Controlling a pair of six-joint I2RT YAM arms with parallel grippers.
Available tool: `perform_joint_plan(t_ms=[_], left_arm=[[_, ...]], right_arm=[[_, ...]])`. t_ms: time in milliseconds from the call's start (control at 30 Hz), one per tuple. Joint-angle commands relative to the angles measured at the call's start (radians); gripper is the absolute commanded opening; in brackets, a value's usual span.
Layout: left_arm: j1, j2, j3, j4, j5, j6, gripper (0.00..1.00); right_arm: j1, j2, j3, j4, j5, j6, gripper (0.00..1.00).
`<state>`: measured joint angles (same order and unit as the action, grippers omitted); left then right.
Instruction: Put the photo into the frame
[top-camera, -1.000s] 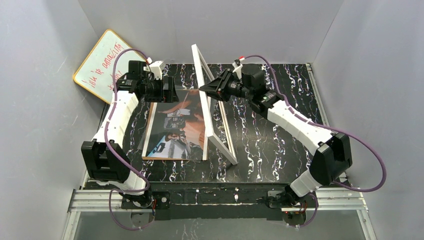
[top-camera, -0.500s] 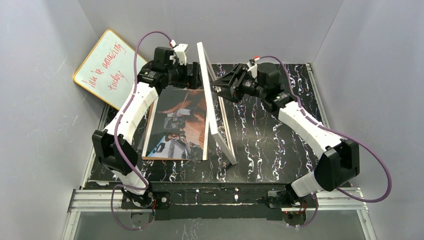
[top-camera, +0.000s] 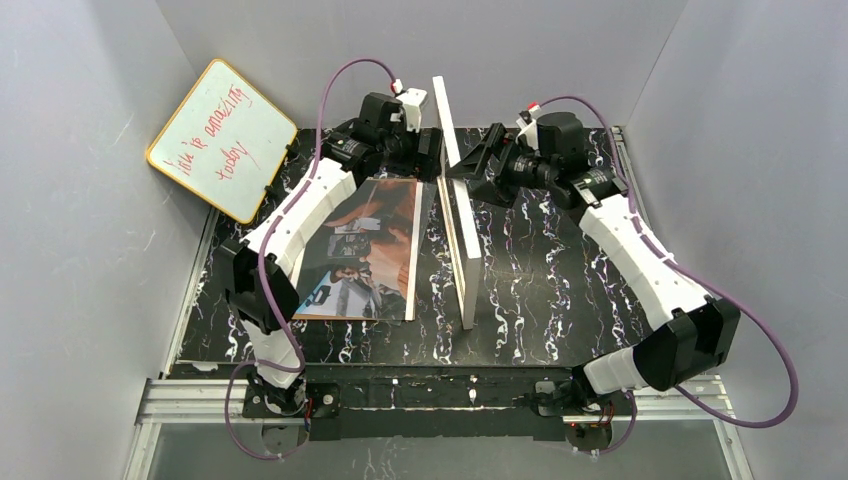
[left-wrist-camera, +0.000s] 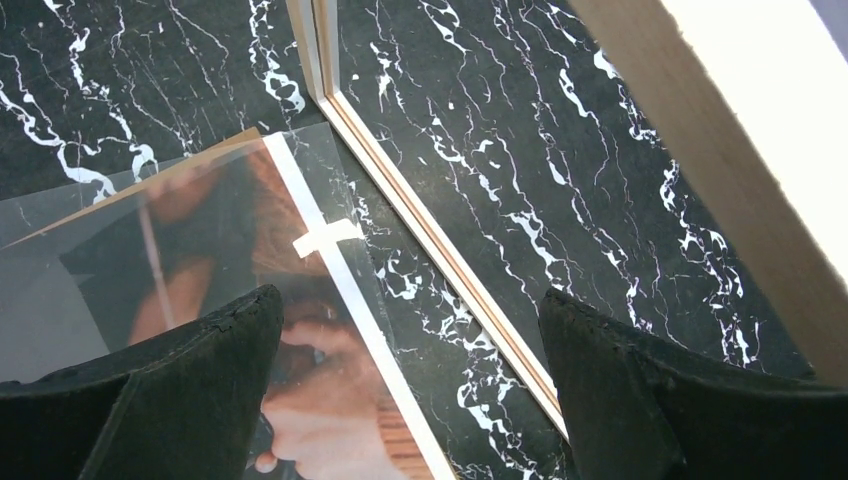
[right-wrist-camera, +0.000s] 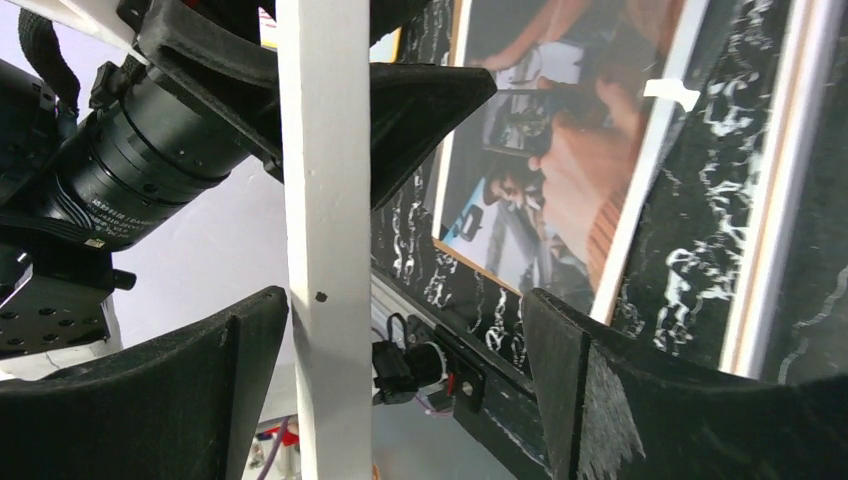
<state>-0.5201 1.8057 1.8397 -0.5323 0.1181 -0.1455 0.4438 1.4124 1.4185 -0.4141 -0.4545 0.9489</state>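
The frame (top-camera: 461, 250) stands on its long edge, nearly upright, down the middle of the table. Its white bar (right-wrist-camera: 325, 250) runs between the fingers of my right gripper (top-camera: 470, 175), close to the left one and not clamped; the jaws are wide open. My left gripper (top-camera: 425, 165) hovers open just left of the frame's far top corner, above the photo (top-camera: 365, 255), which lies flat, picture up. In the left wrist view the photo (left-wrist-camera: 320, 420) and the frame's lower edge (left-wrist-camera: 440, 240) lie under the open left gripper (left-wrist-camera: 410, 310).
A clear sheet (left-wrist-camera: 60, 210) covers the photo, and a brown backing board (top-camera: 345, 319) shows along its near edge. A yellow-rimmed whiteboard (top-camera: 220, 135) leans in the back left corner. Grey walls close in the black marbled table (top-camera: 560, 270).
My right gripper has opened and let go of the frame. The frame has swung from leaning left to nearly upright and shifted right. My left arm has reached right, up to the frame.
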Motion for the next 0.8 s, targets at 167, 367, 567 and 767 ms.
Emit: perform_joint_plan(t_ms=[167,367,567,767], left_arm=[[-0.038,0.036,0.083,-0.036,-0.067,0.024,0.98],[-0.044,0.044,0.042,-0.043,-0.074,0.04,0.98],[-0.044,0.032,-0.141,-0.028,-0.174,0.122,0.98],[-0.044,0.024,-0.34,0.032,-0.223,0.193,0.98]], right_arm=[[-0.025,0.003,0.259,-0.352,0.179,-0.293,0.78],[-0.025,0.021,0.324,-0.443,0.276,-0.393,0.64],[-0.031,0.031,0.32,-0.499,0.32,-0.437,0.58],[-0.038,0.013,0.311,-0.537,0.43,-0.46,0.38]])
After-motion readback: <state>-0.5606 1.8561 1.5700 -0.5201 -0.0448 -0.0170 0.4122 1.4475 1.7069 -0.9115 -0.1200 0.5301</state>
